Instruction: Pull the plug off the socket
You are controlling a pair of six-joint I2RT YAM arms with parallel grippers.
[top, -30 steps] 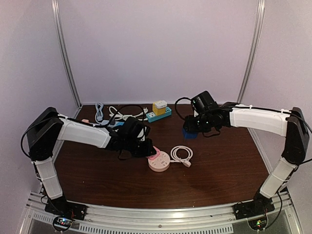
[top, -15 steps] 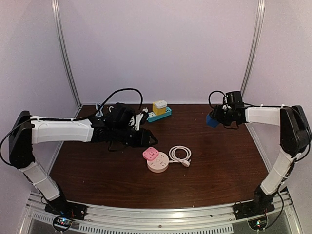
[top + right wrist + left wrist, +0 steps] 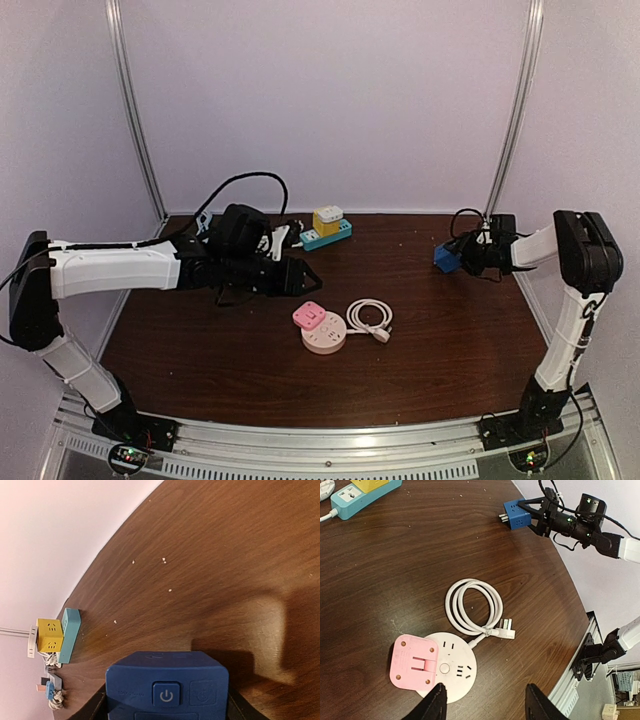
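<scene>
- Dark brown wooden table (image 3: pixel 430 350), glossy, filling the middle.
- Plain pale lilac walls (image 3: pixel 330 100) from 9 through 12 to 3 o'clock.
- Slim metal poles (image 3: pixel 134 110) at 11 and 1 o'clock.
- Ribbed metal rail (image 3: pixel 330 452) at 6 o'clock.

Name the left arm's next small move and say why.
Probably keep the open left gripper still, clear above the pink square plug it has let go of. That plug sits on the round white socket, and in the left wrist view it lies left of the gap between the fingers. The right gripper is shut on the blue cube plug far to the right.
</scene>
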